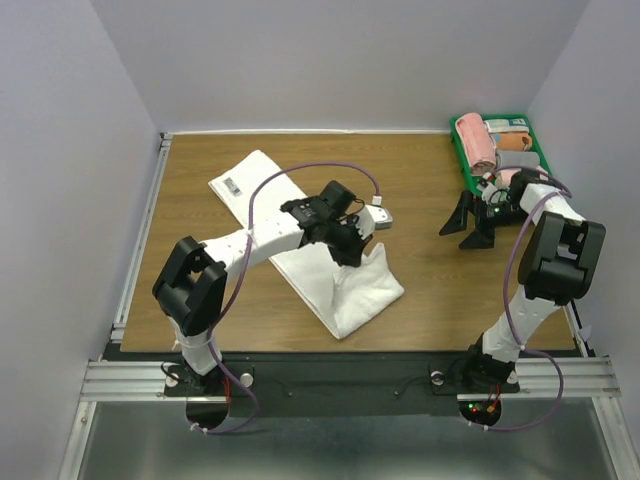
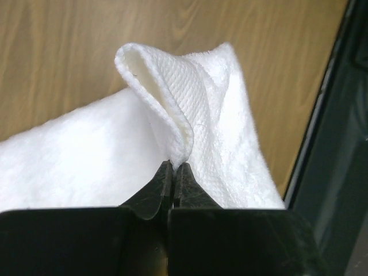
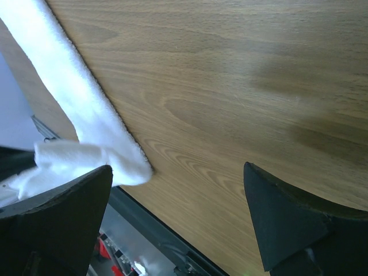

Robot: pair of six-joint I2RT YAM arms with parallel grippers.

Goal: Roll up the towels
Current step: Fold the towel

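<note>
A white towel [image 1: 300,235] lies diagonally across the middle of the wooden table. My left gripper [image 1: 352,252] is shut on the towel's near right end and holds that edge lifted and folded up off the table. In the left wrist view the pinched fold [image 2: 172,98] rises from between my left gripper's [image 2: 173,167] closed fingertips. My right gripper [image 1: 470,225] is open and empty, hovering over bare wood at the right. In the right wrist view the towel's end [image 3: 86,126] lies to the left of my right gripper [image 3: 178,195].
A green basket [image 1: 455,145] at the back right corner holds several rolled towels, including a pink one [image 1: 474,140]. The table's dark metal front rail [image 1: 350,360] runs along the near edge, close to the towel's end.
</note>
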